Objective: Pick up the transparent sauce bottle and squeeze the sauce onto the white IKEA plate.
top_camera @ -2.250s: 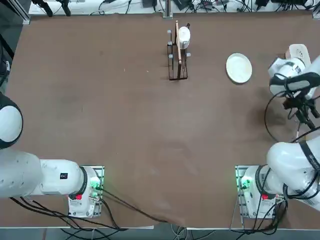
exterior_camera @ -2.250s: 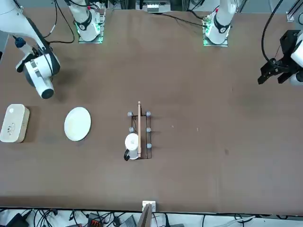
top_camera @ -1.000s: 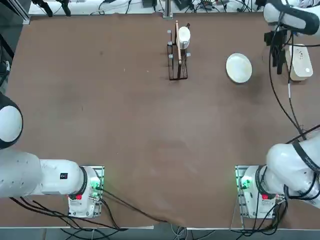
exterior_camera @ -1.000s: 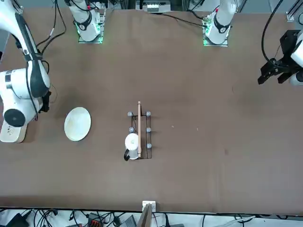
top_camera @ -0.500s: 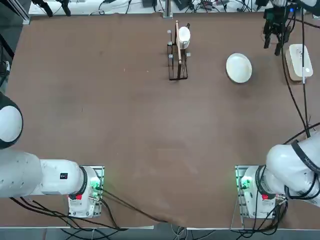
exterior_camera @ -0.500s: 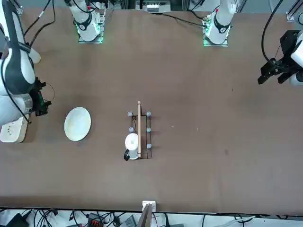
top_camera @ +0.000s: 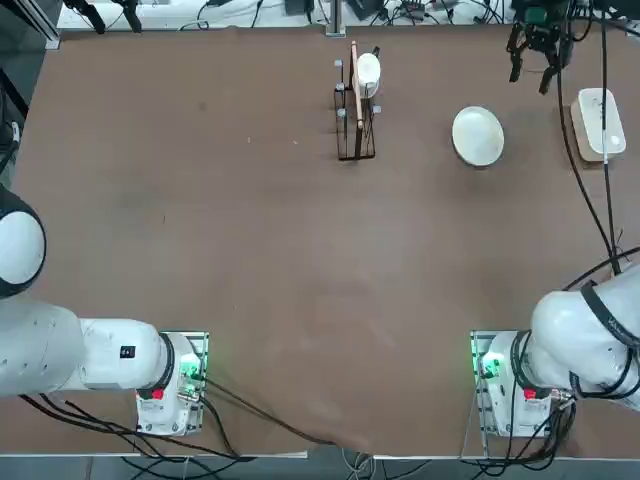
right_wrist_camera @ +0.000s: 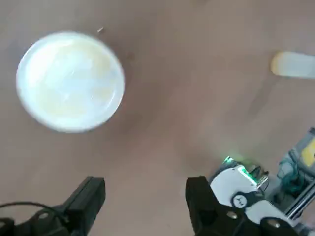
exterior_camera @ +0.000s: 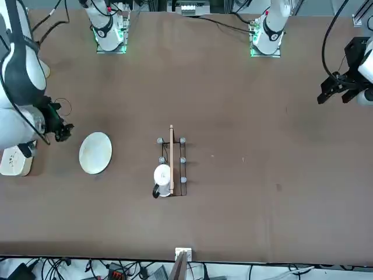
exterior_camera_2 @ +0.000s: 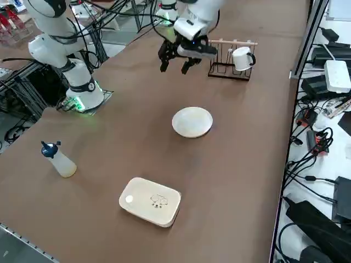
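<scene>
The transparent sauce bottle (exterior_camera_2: 59, 160), with a blue cap, stands upright near the table's right edge on the robot's side of the cream dish. It is a pale blur (right_wrist_camera: 294, 65) in the wrist view and lies outside the top view. The white IKEA plate (top_camera: 477, 135) (exterior_camera: 95, 153) (exterior_camera_2: 192, 121) (right_wrist_camera: 70, 81) lies flat at the far right. My right gripper (top_camera: 530, 76) (exterior_camera: 61, 131) (exterior_camera_2: 174, 67) (right_wrist_camera: 146, 196) hangs in the air just beyond the plate, open, with nothing between its fingers and well away from the bottle.
A rounded-rectangular cream dish (top_camera: 598, 122) (exterior_camera_2: 151, 200) lies right of the plate by the table edge. A wire rack (top_camera: 355, 100) (exterior_camera_2: 230, 57) holding a white mug (top_camera: 368, 70) (exterior_camera_2: 241, 57) stands at the far middle. Cables hang off the table's far side.
The right arm has swung from the table's right edge out over the cream dish, then leftward to the far side of the plate. Its gripper stayed open.
</scene>
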### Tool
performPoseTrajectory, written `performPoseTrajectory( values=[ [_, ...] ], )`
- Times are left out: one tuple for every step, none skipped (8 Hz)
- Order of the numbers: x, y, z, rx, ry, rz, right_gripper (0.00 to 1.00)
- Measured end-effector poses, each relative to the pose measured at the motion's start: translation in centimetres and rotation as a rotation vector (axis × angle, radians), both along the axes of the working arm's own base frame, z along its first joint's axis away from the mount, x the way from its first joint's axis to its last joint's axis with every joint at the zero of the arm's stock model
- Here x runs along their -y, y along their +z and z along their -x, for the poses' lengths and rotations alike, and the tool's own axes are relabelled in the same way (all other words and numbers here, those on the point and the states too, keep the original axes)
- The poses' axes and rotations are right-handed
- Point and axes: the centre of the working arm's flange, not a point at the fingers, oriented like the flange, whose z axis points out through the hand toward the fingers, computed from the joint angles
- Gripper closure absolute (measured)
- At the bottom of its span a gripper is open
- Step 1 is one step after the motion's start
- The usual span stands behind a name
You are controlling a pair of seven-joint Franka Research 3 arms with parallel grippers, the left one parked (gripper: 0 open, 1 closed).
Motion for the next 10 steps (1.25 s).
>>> performPoseTrajectory(
  values=[
    [0.8, 2.3, 0.7, 0.014, 0.079, -0.084, 0.0],
    [2.3, 4.9, 1.6, 0.044, 0.158, -0.18, 0.0],
    [4.0, 7.6, 2.7, 0.091, 0.235, -0.263, 0.0],
    [5.0, 9.7, 3.8, 0.134, 0.308, -0.311, 0.0],
    [4.9, 11.5, 4.3, 0.195, 0.377, -0.319, 0.0],
    [3.5, 12.9, 4.3, 0.284, 0.434, -0.3, 0.0],
    [1.2, 13.5, 4.4, 0.355, 0.491, -0.284, 0.0],
    [-0.5, 13.3, 4.9, 0.388, 0.566, -0.283, 0.0],
    [-1.0, 13.1, 5.4, 0.397, 0.642, -0.297, 0.0],
    [-0.8, 13.0, 5.9, 0.395, 0.685, -0.307, 0.0]
  ],
)
